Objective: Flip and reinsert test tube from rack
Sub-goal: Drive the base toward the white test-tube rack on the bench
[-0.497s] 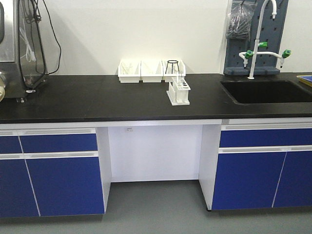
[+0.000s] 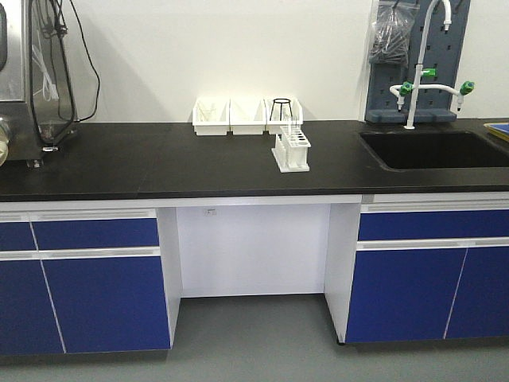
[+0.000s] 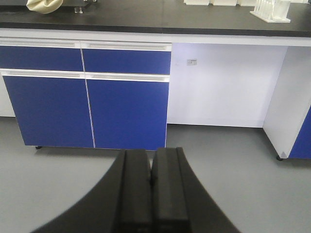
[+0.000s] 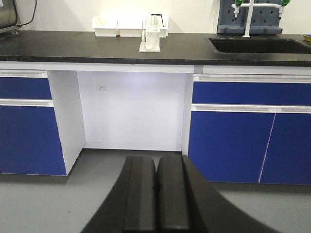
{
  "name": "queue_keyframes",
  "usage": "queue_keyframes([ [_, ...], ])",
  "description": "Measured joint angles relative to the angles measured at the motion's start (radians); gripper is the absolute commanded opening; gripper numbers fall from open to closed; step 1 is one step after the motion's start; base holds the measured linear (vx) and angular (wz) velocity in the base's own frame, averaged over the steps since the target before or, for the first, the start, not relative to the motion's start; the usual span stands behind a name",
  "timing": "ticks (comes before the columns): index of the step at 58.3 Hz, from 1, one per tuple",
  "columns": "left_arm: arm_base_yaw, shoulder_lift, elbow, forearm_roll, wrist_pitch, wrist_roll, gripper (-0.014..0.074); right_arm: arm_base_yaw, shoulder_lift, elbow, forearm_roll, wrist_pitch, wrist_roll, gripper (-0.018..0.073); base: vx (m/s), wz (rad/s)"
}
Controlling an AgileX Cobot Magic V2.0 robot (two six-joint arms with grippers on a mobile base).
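The white rack [image 2: 291, 151] stands on the black counter, in front of the white bins, with thin clear test tubes [image 2: 297, 133] upright in it. The rack also shows in the right wrist view [image 4: 150, 40] and at the top right corner of the left wrist view [image 3: 272, 10]. My left gripper [image 3: 151, 162] is shut and empty, at about counter height, far from the counter. My right gripper [image 4: 156, 167] is shut and empty, also at about counter height facing the knee space. Neither gripper shows in the front view.
Three white open-front bins [image 2: 231, 115] stand at the back wall, one holding a black ring stand [image 2: 281, 107]. A black sink [image 2: 433, 149] with a white tap [image 2: 417, 64] is at right. A machine [image 2: 28, 72] stands at far left. Blue cabinets [image 2: 87, 278] sit below the counter [image 2: 159, 167].
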Motion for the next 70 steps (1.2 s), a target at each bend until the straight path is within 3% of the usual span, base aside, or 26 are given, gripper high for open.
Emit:
queue_keyframes([
  [38,0.000,0.000,0.000,0.000,0.000,0.000,-0.0006,0.000,0.000,0.000,0.000,0.000,0.000,-0.0008,0.03,-0.01],
  [70,0.000,0.000,0.000,0.000,0.000,0.000,-0.0006,0.000,0.000,0.000,0.000,0.000,0.000,-0.0008,0.23,0.02],
])
